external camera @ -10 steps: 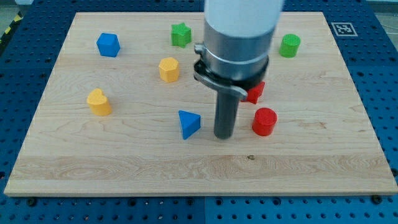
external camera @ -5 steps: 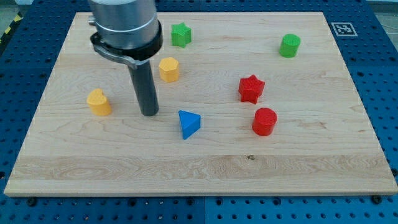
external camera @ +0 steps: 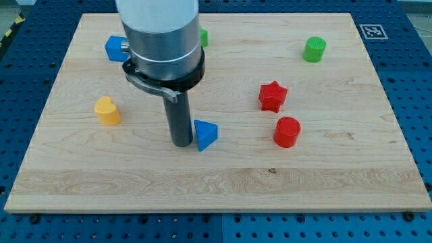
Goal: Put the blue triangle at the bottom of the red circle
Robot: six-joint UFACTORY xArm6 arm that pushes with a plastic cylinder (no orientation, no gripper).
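The blue triangle (external camera: 206, 134) lies near the middle of the wooden board (external camera: 337, 175). The red circle (external camera: 287, 131) stands to its right, well apart from it. My tip (external camera: 181, 144) rests on the board right against the blue triangle's left side. The arm's wide body above the rod hides part of the board behind it.
A red star (external camera: 273, 96) sits just above the red circle. A green cylinder (external camera: 314, 49) is at the view's top right. A yellow block (external camera: 107, 111) is at the left, a blue block (external camera: 115, 48) at the top left. A green block (external camera: 203, 36) peeks from behind the arm.
My tip went from the triangle's right side across to a little left of it, then came back right and down to the triangle's left side. The yellow hexagon is now hidden behind the arm.
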